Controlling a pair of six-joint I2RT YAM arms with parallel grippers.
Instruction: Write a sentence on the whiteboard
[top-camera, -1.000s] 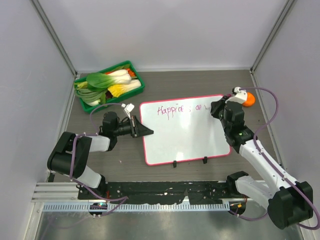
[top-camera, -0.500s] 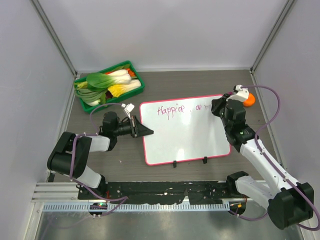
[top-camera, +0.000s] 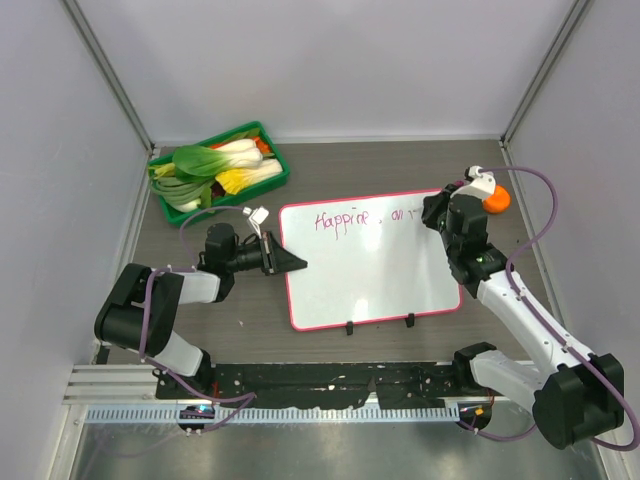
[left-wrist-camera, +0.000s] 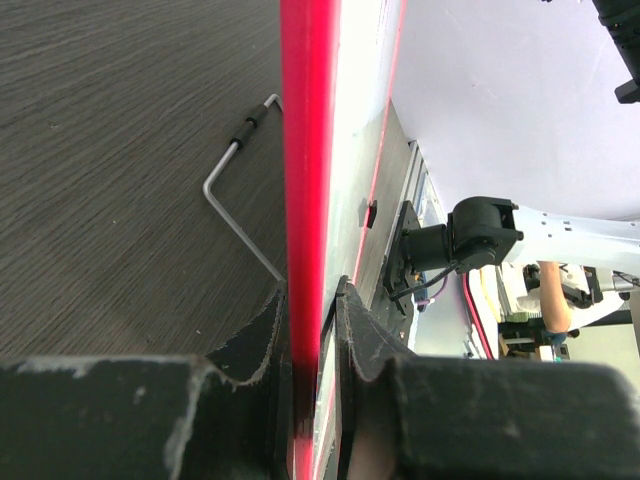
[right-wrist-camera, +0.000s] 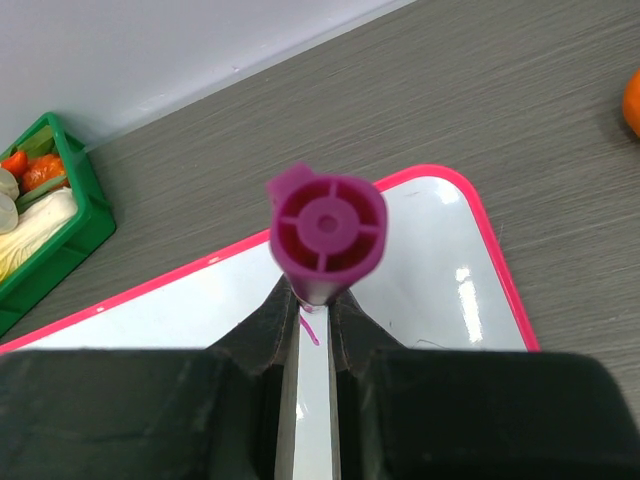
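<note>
Whiteboard (top-camera: 370, 270) sits mid-table, pink-red frame, two black feet (top-camera: 350, 327) on its near edge. Left gripper (top-camera: 297, 264) is at the board's left edge. In the left wrist view its fingers (left-wrist-camera: 258, 345) are clenched on the red frame, one on each face of the board. A bent wire stand (left-wrist-camera: 235, 190) lies on the table beside that edge.

Right gripper (right-wrist-camera: 312, 305) is over the board's far right corner, clamped on a purple marker (right-wrist-camera: 325, 228) that stands between the jaws, butt end toward the camera. A short magenta stroke shows on the board just below the marker. The tip is likely on the surface, but the marker body hides the contact.

The sentence (top-camera: 345, 219) runs along the far part of the board in thin magenta script: "Happine", a gap, then "all" and a few strokes close to the right gripper. The rest of the board is blank.

Table (top-camera: 400, 165) is dark grey wood-grain. Green tray (top-camera: 278, 178) with leafy vegetables is in the far left corner, apart from the board. Orange round object (top-camera: 499, 201) is at the far right, just beyond the right wrist. Plain pale walls close in the left, far and right sides.
</note>
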